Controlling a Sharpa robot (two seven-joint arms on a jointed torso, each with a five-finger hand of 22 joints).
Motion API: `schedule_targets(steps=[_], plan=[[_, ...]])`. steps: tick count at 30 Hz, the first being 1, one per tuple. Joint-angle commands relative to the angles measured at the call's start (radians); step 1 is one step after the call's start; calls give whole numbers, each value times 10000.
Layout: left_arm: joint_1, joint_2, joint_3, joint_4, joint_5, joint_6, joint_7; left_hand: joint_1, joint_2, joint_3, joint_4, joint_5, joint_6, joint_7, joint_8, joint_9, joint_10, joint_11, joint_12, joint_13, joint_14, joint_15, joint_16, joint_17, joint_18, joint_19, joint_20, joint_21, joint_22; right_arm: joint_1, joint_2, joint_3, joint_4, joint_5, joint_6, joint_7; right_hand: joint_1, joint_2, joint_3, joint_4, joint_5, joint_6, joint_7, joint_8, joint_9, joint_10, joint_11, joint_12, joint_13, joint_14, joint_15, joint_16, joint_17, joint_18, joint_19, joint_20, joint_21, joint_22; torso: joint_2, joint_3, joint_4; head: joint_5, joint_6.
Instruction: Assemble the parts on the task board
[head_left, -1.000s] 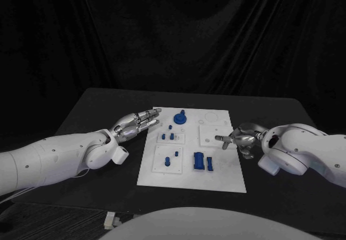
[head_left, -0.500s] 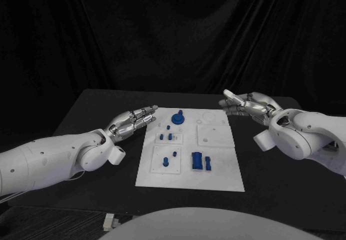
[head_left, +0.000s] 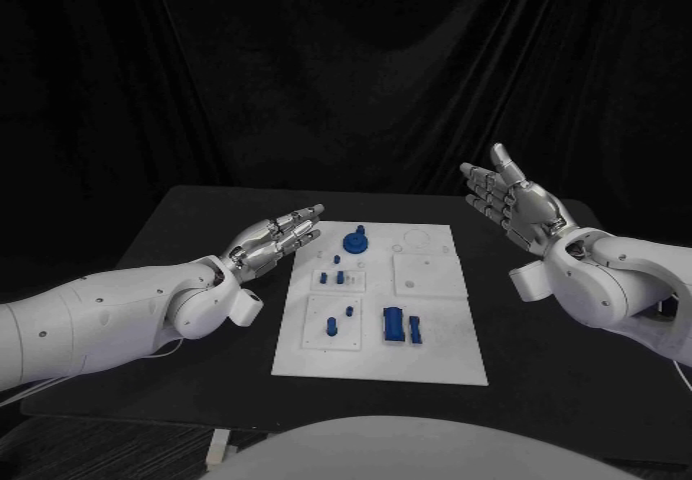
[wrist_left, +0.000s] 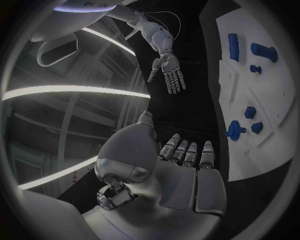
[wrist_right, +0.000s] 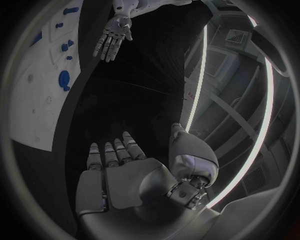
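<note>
— On the white task board, mid-table: blue parts seated or lying, round knobbed one at the far edge.
— Which hand is nearer?
— Left hand: flat, fingers apart, empty, just beside the board's far-left edge. Knobbed piece lies to its right.
— And the right hand?
— Raised, fingers spread, empty, well off the far-right corner.

No readable text, labels, brands or numbers on any surface; faint marks illegible.
</note>
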Motion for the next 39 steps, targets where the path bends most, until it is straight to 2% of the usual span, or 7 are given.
schedule_targets(steps=[1,6,7,16,17,20,39], plan=[[8,99,115,139,184,-600,-56,-3458,-647,672,-752,-802,-646,-224,-164,-131,-131,-206,-522,-86,18,-225,-68,-9,-559,11,-411,-58,-22,-198,163,163,-48,216,-636,170,-1179,0,4,-833,-35,-658,-2,-35,-62,-97,6,-96,-60,-5,-54,-36,-13,-116,-1,-491,-35,-13,23,8,17,-77,203],[18,255,355,344,466,-1545,-231,-4678,-873,925,-1004,-1088,-874,-224,-164,-131,-131,-206,-522,-86,18,-225,-68,-9,-673,11,-531,-58,-22,-595,534,594,-180,609,-1580,527,-2190,0,4,-833,-35,-1685,-2,-35,-62,-97,6,-96,-60,-5,-54,-36,-13,-116,-1,-491,-35,-13,52,37,36,-274,715],[21,299,421,401,544,-1809,-280,-4932,-920,975,-1054,-1147,-922,-224,-164,-131,-131,-206,-522,-86,18,-225,-68,-9,-715,11,-1267,-58,-22,-705,638,714,-217,719,-1844,626,-3020,0,4,-833,-35,-1685,-2,-35,-62,-97,6,-96,-60,-5,-54,-36,-13,-116,-1,-491,-35,-13,60,45,41,-324,848],[53,789,1174,1047,1429,-4782,-831,-6794,-1263,1359,-1438,-1582,-1234,-224,-164,-131,-131,-206,-522,-86,18,-225,-68,-9,-832,11,-1267,-58,-22,-1633,1507,1724,-527,1639,-4054,1460,-3020,0,4,-833,-35,-1685,-2,-35,-62,-97,6,-96,-60,-5,-54,-36,-13,-116,-1,-491,-35,-13,135,121,91,-824,2154],[56,841,1253,1115,1522,-5094,-889,-6953,-1294,1389,-1469,-1618,-1258,-224,-164,-131,-131,-206,-522,-86,18,-225,-68,-9,-1573,11,-1267,-58,-22,-1687,1557,1783,-545,1693,-4183,1509,-3020,0,4,-833,-35,-1685,-2,-35,-62,-97,6,-96,-60,-5,-54,-36,-13,-116,-1,-491,-35,-13,141,127,95,-860,2247],[68,1026,1537,1358,1857,-6217,-1097,-7464,-2025,2098,-1611,-1739,-2008,-224,-164,-131,-131,-206,-522,-86,18,-225,-68,-9,-1573,11,-1267,-58,-22,-1815,1677,1922,-588,1819,-4487,1624,-3020,0,4,-833,-35,-1685,-2,-35,-62,-97,6,-96,-60,-5,-54,-36,-13,-116,-1,-491,-35,-13,155,142,104,-956,2499],[92,1383,2085,1828,2501,-8382,-1498,-9291,-2025,2098,-2362,-2523,-2008,-224,-164,-131,-131,-206,-522,-86,18,-225,-68,-9,-1573,11,-1267,-58,-22,-1840,1701,1949,-596,1844,-4547,1647,-3020,0,4,-833,-35,-1685,-2,-35,-62,-97,6,-96,-60,-5,-54,-36,-13,-116,-1,-491,-35,-13,163,150,109,-1009,2636]])
